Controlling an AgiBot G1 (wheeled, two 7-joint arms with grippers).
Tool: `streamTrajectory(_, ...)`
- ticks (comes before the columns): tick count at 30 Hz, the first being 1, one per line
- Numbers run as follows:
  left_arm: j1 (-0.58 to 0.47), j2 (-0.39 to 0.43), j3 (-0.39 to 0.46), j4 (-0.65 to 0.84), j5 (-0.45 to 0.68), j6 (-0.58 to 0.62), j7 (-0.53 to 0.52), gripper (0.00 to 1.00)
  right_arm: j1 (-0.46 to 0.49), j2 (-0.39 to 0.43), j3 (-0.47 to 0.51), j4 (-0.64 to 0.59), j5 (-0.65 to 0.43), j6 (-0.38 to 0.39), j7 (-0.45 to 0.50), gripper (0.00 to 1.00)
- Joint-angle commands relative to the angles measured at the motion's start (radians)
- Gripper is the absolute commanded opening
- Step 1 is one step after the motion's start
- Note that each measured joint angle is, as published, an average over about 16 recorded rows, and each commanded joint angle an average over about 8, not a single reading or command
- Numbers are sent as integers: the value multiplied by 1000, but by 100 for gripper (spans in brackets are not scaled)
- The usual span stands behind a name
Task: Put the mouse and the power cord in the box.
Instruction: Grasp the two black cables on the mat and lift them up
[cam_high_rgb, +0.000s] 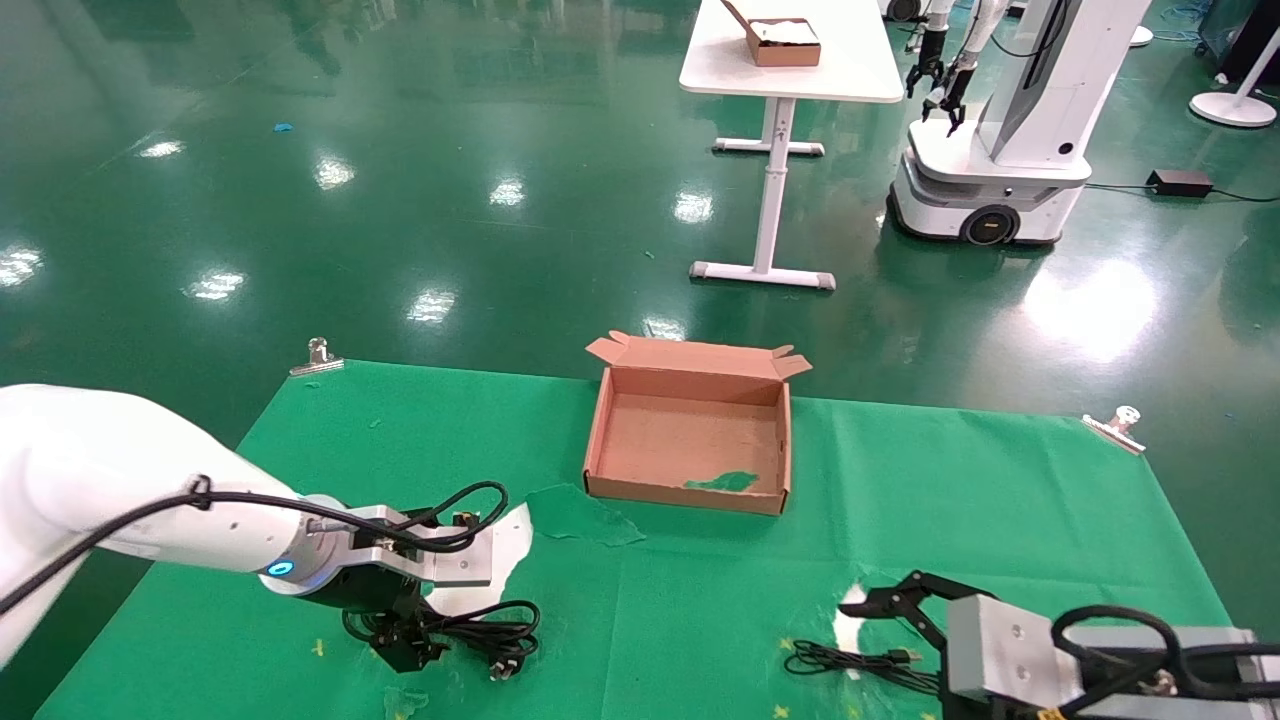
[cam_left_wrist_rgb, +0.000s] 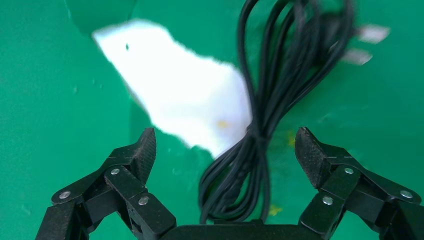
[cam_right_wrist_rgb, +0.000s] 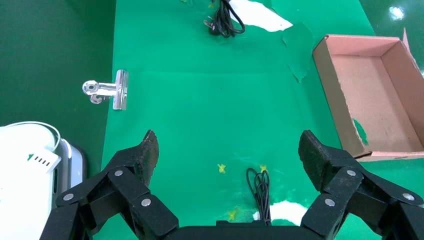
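The head view looks forward and down over the bench (cam_high_rgb: 700, 600) from above. The left wrist view sits close over the power cord (cam_left_wrist_rgb: 260, 130). The right wrist view, higher up, faces across the bench and shares the box (cam_right_wrist_rgb: 370, 95) with the head view.

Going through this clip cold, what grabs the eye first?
The open box sits empty mid-table on the green cloth. At the near left the left gripper hangs open over the coiled power cord; the right gripper waits open at the near right above a thin bundled cable.
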Motion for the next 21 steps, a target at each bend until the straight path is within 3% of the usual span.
streamTrajectory(1,-1,11,11,17,27,-16,-2,100,1,0,-1,2,-4,1,2,100)
streamTrajectory(10,-3,35,11,77,28,-39,8,100,8,-8,-24,5,-76,24,16,100)
streamTrajectory(15,-8,46,9,108,19,-41,20,100,47,-42,-89,-2,-265,53,66,100)
streamTrajectory(21,-15,54,8,135,15,-43,35,100,132,-144,-186,-83,-532,83,123,100)
